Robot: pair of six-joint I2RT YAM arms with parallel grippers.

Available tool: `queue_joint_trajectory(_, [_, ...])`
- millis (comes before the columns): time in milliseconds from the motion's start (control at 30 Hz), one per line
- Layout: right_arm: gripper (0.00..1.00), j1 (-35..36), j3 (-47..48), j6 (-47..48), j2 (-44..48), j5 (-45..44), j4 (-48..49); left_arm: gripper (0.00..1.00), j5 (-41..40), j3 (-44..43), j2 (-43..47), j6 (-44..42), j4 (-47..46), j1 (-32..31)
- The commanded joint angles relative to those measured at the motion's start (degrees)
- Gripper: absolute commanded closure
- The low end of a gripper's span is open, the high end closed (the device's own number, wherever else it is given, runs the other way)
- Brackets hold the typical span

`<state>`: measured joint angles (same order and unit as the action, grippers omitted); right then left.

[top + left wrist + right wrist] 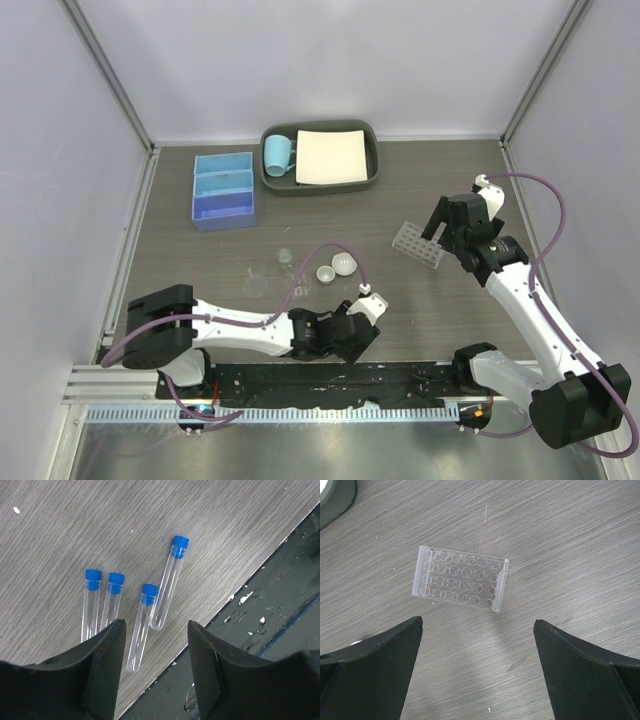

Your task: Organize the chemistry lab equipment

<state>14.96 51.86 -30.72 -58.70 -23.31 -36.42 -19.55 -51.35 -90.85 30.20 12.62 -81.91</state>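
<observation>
Several thin clear tubes with blue caps (143,622) lie side by side on the wood table close to its near edge. My left gripper (156,625) hovers over them, open, with the round end of one tube showing between its fingers and nothing gripped. In the top view that gripper (325,340) covers the tubes. The clear plastic tube rack (460,578) lies flat on the table just ahead of my right gripper (477,621), which stands wide open and empty. Two small white dishes (343,264) and a small clear bottle (286,257) sit mid-table. The blue three-compartment box (223,190) stands at the back left.
A dark grey tray (368,175) at the back holds a light-blue mug (277,153) and a white sheet (330,155). The black base rail (260,605) runs right beside the tubes at the table's near edge. Grey walls close in the left, right and back sides.
</observation>
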Motion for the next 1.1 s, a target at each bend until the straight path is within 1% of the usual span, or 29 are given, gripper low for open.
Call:
queue_joint_trajectory(0, [0.01,0.4,0.1,0.0,1.9,0.6,1.5,0.44,-1.4,1.6,3.6,1.4,-0.6,-0.9])
queue_joint_trajectory(200, [0.01,0.8,0.4,-0.6,2.2,0.8,1.0,0.45,-1.5,3.7,5.2,2.1,-0.8,-1.0])
queue_joint_trajectory(333, [0.01,1.2,0.6,-1.3,2.2,0.9,0.6,0.48,-1.3,5.1,5.9,2.3,-1.5,-1.0])
queue_joint_trajectory(500, [0.01,2.2,0.4,-2.0,2.1,0.6,0.6,0.49,-1.3,6.8,6.3,2.7,-2.7,-1.0])
queue_joint_trajectory(733, [0.01,3.5,0.2,-2.7,1.5,-0.1,0.6,0.53,-0.3,8.6,6.3,3.5,-4.2,-1.0])
queue_joint_trajectory(867, [0.01,4.1,0.1,-3.0,1.1,-0.5,0.7,0.54,0.0,9.8,6.3,3.8,-5.2,-1.0])
queue_joint_trajectory(967, [0.01,4.6,-0.1,-3.3,0.9,-0.8,0.7,0.57,0.6,10.2,6.3,4.1,-5.7,-1.1])
queue_joint_trajectory(1000, [0.01,4.8,-0.1,-3.3,0.9,-0.9,0.7,0.6,0.7,10.5,6.2,4.2,-5.9,-1.1])
queue_joint_trajectory(1067, [0.01,5.1,-0.3,-3.5,0.8,-1.0,0.7,0.61,1.0,10.7,6.0,4.3,-6.2,-1.1])
